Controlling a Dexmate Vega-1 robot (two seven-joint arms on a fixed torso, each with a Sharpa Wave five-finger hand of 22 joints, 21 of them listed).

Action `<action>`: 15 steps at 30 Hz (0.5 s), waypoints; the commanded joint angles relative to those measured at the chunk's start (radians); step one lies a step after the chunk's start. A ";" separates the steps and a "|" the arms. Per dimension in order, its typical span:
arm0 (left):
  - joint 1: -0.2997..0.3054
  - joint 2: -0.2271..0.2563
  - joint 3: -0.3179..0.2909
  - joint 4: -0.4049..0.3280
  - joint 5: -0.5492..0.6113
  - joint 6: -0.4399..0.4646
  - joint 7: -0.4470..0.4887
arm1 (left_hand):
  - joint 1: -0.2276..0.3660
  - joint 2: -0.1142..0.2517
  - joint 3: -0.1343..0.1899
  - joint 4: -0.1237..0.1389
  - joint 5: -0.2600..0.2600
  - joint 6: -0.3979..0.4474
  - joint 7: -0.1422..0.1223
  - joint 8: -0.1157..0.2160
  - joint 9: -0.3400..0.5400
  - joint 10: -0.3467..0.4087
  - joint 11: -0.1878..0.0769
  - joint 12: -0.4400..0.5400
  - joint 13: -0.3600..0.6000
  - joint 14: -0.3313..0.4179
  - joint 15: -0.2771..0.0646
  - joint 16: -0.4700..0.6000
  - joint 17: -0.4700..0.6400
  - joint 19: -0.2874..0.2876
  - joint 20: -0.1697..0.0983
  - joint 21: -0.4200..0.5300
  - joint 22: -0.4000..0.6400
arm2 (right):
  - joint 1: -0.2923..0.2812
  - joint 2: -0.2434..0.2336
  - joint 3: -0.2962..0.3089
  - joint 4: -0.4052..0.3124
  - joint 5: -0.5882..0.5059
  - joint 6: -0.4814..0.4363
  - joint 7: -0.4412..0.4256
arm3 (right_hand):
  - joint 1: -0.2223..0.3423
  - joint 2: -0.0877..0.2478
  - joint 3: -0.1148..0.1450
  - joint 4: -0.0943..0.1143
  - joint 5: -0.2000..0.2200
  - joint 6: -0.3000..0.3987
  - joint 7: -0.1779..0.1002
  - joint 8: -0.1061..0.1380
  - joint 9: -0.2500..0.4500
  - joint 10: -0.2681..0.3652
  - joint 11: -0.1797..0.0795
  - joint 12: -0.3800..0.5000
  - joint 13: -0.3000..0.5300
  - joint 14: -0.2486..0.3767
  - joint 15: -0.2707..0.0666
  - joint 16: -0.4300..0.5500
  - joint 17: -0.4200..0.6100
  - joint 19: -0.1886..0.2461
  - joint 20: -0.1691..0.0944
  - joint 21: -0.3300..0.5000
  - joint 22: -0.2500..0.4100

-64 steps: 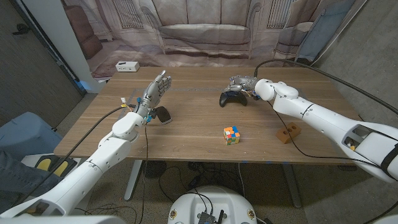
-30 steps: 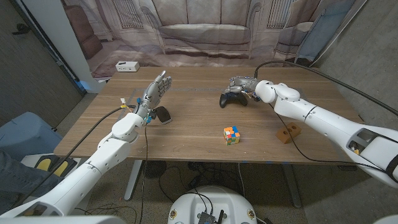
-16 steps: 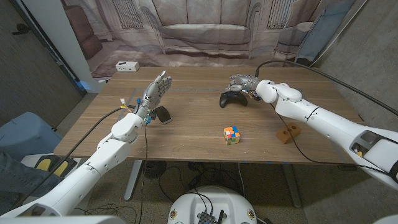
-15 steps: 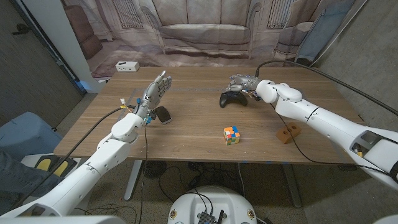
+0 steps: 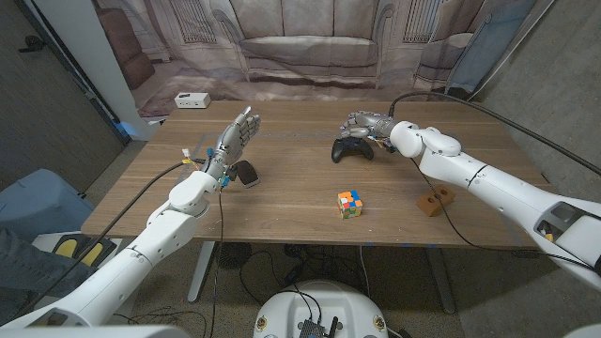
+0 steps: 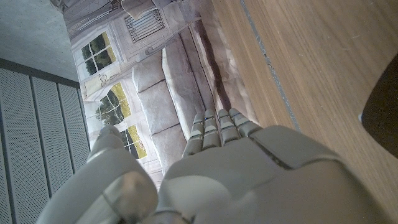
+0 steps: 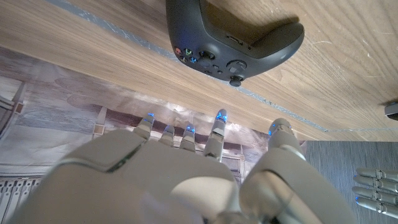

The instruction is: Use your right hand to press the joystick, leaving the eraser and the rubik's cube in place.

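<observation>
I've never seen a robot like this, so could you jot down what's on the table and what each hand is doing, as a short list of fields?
Table: wooden table
Controller: black game controller with joysticks, far side of table
Cube: multicoloured rubik's cube, near the front edge
Block: small brown wooden block with a hole, right of the cube
Dark object: small black oval thing, beside the left hand
Right hand: right hand with fingers apart, just behind the controller; not touching it
Left hand: left hand raised, fingers together, holding nothing
</observation>
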 commanded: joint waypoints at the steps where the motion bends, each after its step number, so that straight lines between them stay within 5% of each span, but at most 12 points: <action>1: -0.006 -0.005 0.006 0.006 0.001 0.003 -0.003 | 0.000 0.010 0.003 -0.006 -0.003 0.001 -0.012 -0.002 0.006 0.001 0.004 0.001 -0.001 0.002 -0.002 0.000 0.005 -0.009 0.002 0.000 0.005 | -0.032 -0.010 0.027 0.009 0.010 0.073 -0.094 | 0.008 -0.004 0.006 0.003 -0.001 -0.088 0.003 0.001 0.000 0.037 -0.002 0.013 0.004 0.012 -0.001 0.011 0.001 0.037 -0.001 0.015 0.002; 10: -0.013 -0.008 0.007 0.015 0.003 -0.001 -0.005 | 0.000 0.010 0.002 -0.007 -0.003 0.003 -0.018 -0.001 0.006 0.003 0.005 0.002 -0.001 0.003 -0.003 0.000 0.005 -0.009 0.002 0.000 0.005 | -0.025 -0.006 0.026 0.004 0.008 0.058 -0.056 | -0.051 -0.038 -0.028 0.025 -0.001 -0.231 0.051 0.006 -0.001 0.035 0.013 -0.001 0.005 0.003 -0.008 0.004 0.009 0.058 0.003 0.006 0.000; 15: -0.015 -0.008 0.007 0.018 0.002 -0.001 -0.007 | 0.000 0.010 0.002 -0.007 -0.003 0.005 -0.018 0.000 0.006 0.002 0.006 0.002 -0.001 0.004 -0.005 0.000 0.005 -0.009 0.003 0.000 0.005 | -0.026 -0.002 0.026 0.003 0.003 0.055 -0.062 | -0.066 -0.045 -0.036 0.030 0.001 -0.244 0.058 0.009 -0.001 0.031 0.014 -0.003 0.006 -0.001 -0.011 0.002 0.010 0.058 0.002 0.004 0.000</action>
